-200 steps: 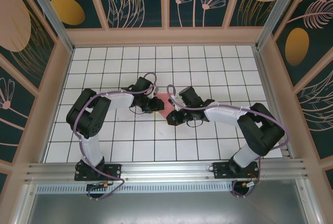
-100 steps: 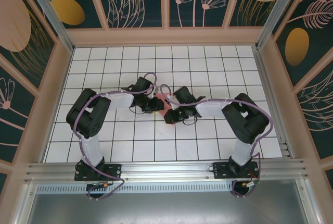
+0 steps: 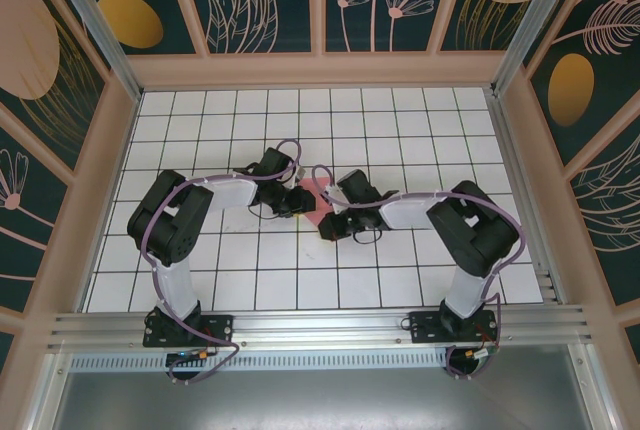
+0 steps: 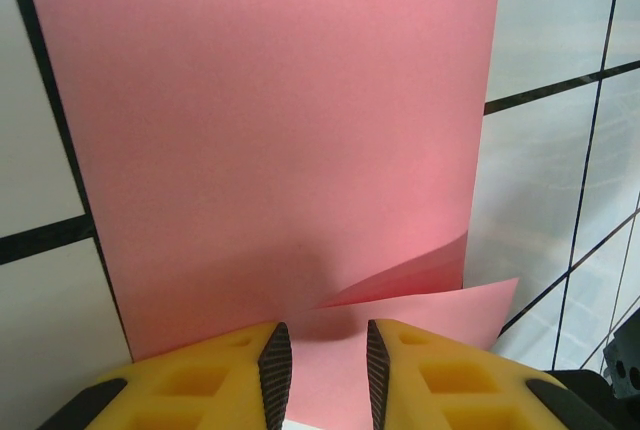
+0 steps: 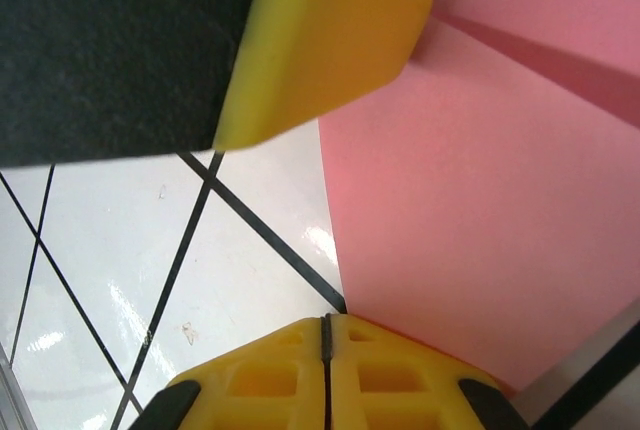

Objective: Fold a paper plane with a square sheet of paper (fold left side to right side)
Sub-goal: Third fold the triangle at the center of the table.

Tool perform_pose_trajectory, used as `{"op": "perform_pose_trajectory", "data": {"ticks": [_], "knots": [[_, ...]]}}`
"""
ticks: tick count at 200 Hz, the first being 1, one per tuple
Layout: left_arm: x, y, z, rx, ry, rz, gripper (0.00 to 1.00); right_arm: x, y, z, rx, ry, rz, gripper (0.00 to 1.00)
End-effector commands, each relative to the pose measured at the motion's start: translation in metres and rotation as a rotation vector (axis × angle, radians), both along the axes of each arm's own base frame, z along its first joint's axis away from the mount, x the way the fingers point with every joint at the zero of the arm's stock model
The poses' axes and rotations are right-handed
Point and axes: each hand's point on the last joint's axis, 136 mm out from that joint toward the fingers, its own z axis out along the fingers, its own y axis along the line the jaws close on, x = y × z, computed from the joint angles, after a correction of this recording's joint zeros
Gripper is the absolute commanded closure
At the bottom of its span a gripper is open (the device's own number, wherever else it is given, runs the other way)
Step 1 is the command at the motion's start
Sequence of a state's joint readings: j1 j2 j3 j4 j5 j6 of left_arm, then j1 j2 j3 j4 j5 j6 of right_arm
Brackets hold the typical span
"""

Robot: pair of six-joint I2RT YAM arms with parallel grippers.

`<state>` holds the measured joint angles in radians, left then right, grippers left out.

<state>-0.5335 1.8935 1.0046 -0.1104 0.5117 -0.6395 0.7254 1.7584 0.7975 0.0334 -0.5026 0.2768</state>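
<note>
The square sheet of paper (image 3: 317, 212) is pink-red and lies folded over on the white grid table, mostly hidden between the two grippers. In the left wrist view the paper (image 4: 270, 130) has its top layer lifting slightly off the bottom layer at the near right corner. My left gripper (image 4: 320, 335) sits over that near edge, jaws apart with paper below the gap. My right gripper (image 5: 327, 322) is shut, its fingertips together at a corner of the paper (image 5: 480, 210). A yellow finger of the left gripper (image 5: 330, 40) hangs close above. From above, the left gripper (image 3: 303, 202) and right gripper (image 3: 325, 225) nearly touch.
The white tiled table (image 3: 400, 120) has black grid lines and stretches out around both arms. Wooden walls with dark patterned panels (image 3: 265, 0) enclose it on three sides. An aluminium rail (image 3: 320, 325) runs along the near edge by the arm bases.
The right arm has drawn its elbow in and brought its gripper closer to the left gripper and the paper. Its jaws have closed fully. The left arm has stayed still.
</note>
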Motion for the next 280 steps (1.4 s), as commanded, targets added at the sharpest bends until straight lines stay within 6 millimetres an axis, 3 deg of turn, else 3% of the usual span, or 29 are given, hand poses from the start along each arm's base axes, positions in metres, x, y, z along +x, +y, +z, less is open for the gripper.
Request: {"op": "perform_pose_trajectory", "data": {"ticks": [1,37,63,106,116,137,190,235,280], "knots": [[-0.021,0.041,-0.068,0.249,0.077,0.023,0.68,-0.043,-0.038,-0.031,-0.134,0.169,-0.020,0.93],[-0.021,0.042,-0.068,0.255,0.078,0.022,0.68,-0.055,-0.053,-0.033,-0.187,0.190,-0.019,0.93],[-0.020,0.042,-0.066,0.253,0.074,0.024,0.68,-0.053,-0.055,-0.028,-0.188,0.181,-0.023,0.93],[-0.020,0.041,-0.064,0.247,0.071,0.024,0.68,-0.031,-0.034,0.023,-0.049,0.071,-0.027,0.93],[-0.010,0.035,-0.057,0.233,0.047,0.027,0.68,-0.027,-0.029,0.036,-0.005,0.057,-0.024,0.93],[-0.008,0.034,-0.056,0.229,0.043,0.028,0.68,-0.021,-0.019,0.047,0.041,0.044,-0.019,0.93],[-0.007,0.033,-0.053,0.225,0.039,0.029,0.68,-0.002,-0.016,0.014,-0.047,0.068,-0.063,0.95],[-0.006,0.032,-0.049,0.216,0.032,0.030,0.68,-0.009,-0.031,-0.014,-0.144,0.112,-0.088,0.97],[-0.002,0.031,-0.044,0.217,0.021,0.028,0.68,-0.014,-0.033,-0.010,-0.118,0.117,-0.095,0.97]]}}
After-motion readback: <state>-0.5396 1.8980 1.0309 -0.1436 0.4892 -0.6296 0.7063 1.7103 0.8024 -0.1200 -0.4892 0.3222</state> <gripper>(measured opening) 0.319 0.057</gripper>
